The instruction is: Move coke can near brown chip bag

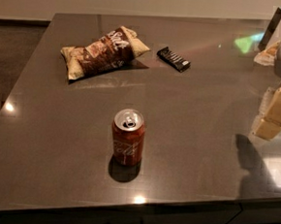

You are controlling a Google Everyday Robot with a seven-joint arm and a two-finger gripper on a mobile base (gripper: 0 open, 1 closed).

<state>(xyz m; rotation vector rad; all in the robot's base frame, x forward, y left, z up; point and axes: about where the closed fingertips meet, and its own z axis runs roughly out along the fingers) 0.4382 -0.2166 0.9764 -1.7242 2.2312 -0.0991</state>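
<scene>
The coke can (pixel 128 137) is a red can with a silver top, standing upright on the dark counter near its front edge. The brown chip bag (pixel 104 51) lies flat at the back left of the counter, well away from the can. My gripper (pixel 273 114) hangs over the counter's right side, apart from the can and level with it from front to back. It holds nothing that I can see.
A small flat black candy bar (pixel 173 58) lies right of the chip bag. The dark counter (pixel 55 141) has its front edge close below the can and its left edge beside dark floor. Pale objects (pixel 267 55) sit at the far right corner.
</scene>
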